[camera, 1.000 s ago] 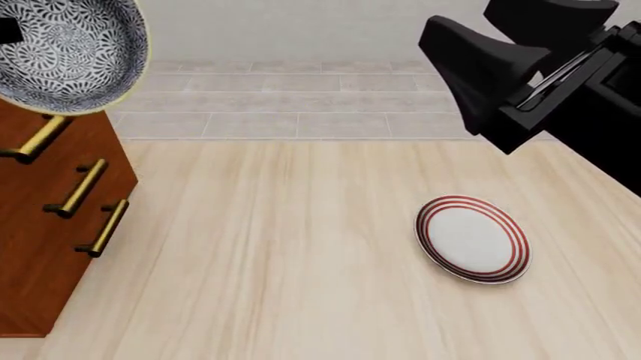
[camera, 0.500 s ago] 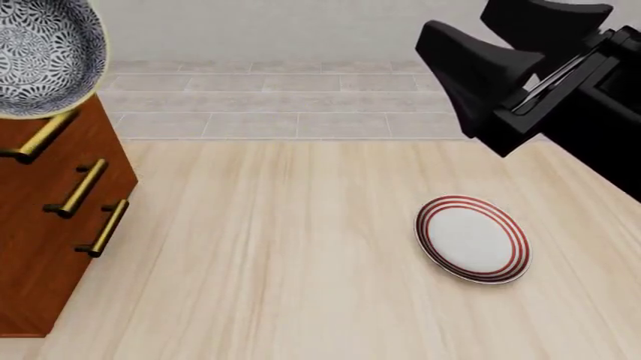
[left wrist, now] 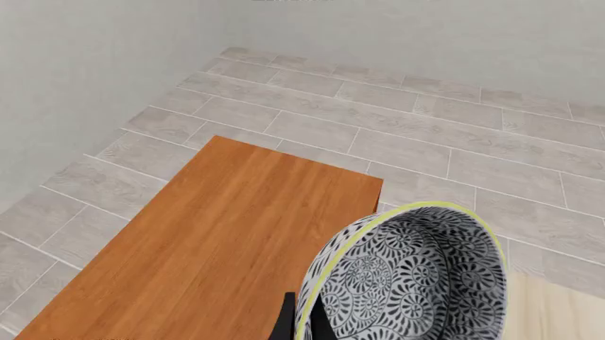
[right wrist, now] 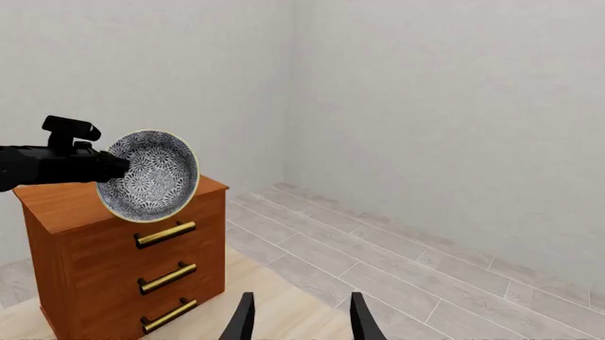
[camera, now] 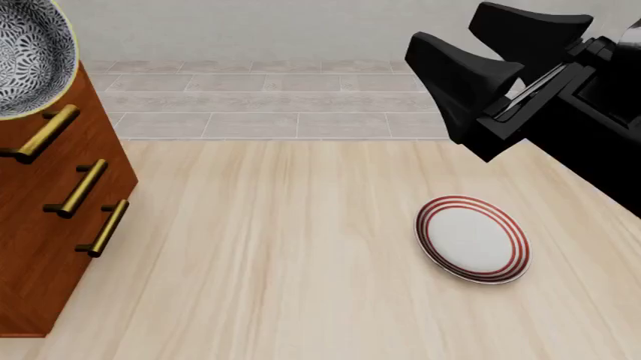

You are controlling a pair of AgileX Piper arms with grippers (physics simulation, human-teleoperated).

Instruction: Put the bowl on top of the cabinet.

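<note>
bowl (camera: 30,56) shifted further left over cabinet (camera: 45,217), left gripper (left wrist: 300,322) pinching its rim, right gripper (right wrist: 300,319) spread

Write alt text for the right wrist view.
The left gripper holds the black-and-white bowl tilted on edge above the cabinet, which has three brass handles. The right gripper is open and empty over the table.

Grey tiled floor (camera: 300,97), pale walls (right wrist: 426,106)

High front view over table (camera: 300,247); both wrist views sharing cabinet (right wrist: 104,248)
</note>
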